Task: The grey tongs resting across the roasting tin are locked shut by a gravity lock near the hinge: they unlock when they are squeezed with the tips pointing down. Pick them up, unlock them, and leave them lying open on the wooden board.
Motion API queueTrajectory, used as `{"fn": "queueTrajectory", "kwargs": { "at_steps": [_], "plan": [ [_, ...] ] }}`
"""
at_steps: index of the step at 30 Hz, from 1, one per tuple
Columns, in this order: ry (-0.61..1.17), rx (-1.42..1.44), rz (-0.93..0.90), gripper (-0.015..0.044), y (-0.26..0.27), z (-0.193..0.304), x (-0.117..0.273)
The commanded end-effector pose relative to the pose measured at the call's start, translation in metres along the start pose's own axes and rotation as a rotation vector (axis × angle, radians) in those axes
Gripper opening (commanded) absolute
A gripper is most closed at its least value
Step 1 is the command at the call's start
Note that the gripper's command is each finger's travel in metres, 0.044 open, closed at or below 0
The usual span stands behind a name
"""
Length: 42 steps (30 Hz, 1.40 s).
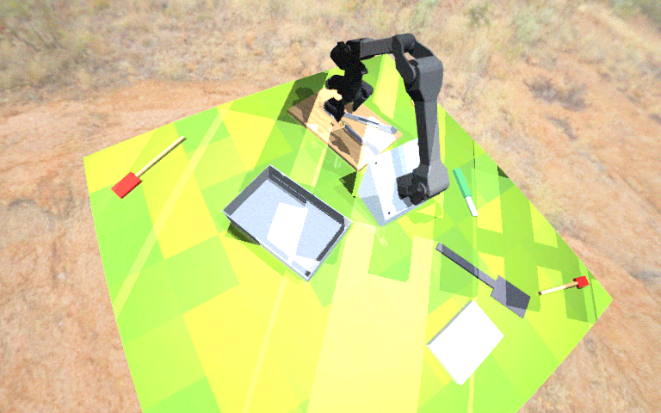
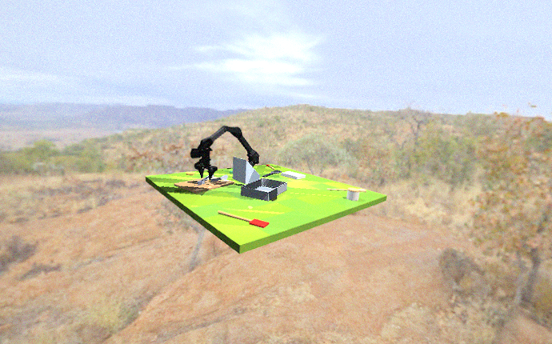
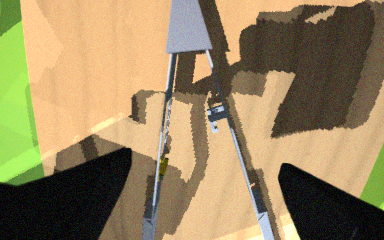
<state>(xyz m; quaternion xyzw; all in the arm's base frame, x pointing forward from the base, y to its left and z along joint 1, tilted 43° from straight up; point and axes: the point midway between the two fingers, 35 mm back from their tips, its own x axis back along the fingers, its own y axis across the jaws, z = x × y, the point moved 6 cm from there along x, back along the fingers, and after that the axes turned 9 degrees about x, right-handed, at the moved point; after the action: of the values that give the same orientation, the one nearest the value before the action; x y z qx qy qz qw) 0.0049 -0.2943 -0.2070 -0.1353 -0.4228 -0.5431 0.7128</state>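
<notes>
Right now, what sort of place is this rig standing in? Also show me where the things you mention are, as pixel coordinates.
Outdoors, by the look of it: dry, hilly scrubland. Open cloudy sky [image 2: 132, 48], shrubs [image 2: 304, 147] and bare reddish earth [image 1: 43, 311] [image 2: 194, 303] surround the table [image 1: 253, 311] [image 2: 197, 202]. The roasting tin [image 1: 256, 187] [image 2: 255, 193] and board [image 1: 317, 121] [image 2: 186, 184] suggest an outdoor cooking setup.

High overhead, distant side-on and close downward wrist views, all sharing the board [image 1: 317, 119] [image 2: 186, 184] [image 3: 100, 65].

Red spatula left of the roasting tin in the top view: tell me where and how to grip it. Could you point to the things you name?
Best on the wooden handle [image 1: 160, 156] [image 2: 234, 216], near the red head [image 1: 126, 185] [image 2: 259, 223], probably from straight above, closing across its width: it lies flat, and the handle is slim, the head broad.
</notes>
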Motion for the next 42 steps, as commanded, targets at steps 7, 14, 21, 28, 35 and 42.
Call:
{"fn": "queueTrajectory", "kwargs": {
  "at_steps": [7,14,21,28,35,42],
  "plan": [
    [-0.006,-0.001,0.006,0.044,0.026,-0.01,0.027],
    [-0.011,0.007,0.003,0.044,0.118,-0.024,0.097],
    [-0.007,0.01,0.0,0.044,0.152,-0.023,0.115],
    [-0.009,0.017,0.006,0.044,0.153,-0.022,0.134],
    [-0.01,0.029,0.016,0.044,0.155,-0.018,0.165],
    [-0.01,0.029,0.016,0.044,0.155,-0.018,0.165]
  ]
}}
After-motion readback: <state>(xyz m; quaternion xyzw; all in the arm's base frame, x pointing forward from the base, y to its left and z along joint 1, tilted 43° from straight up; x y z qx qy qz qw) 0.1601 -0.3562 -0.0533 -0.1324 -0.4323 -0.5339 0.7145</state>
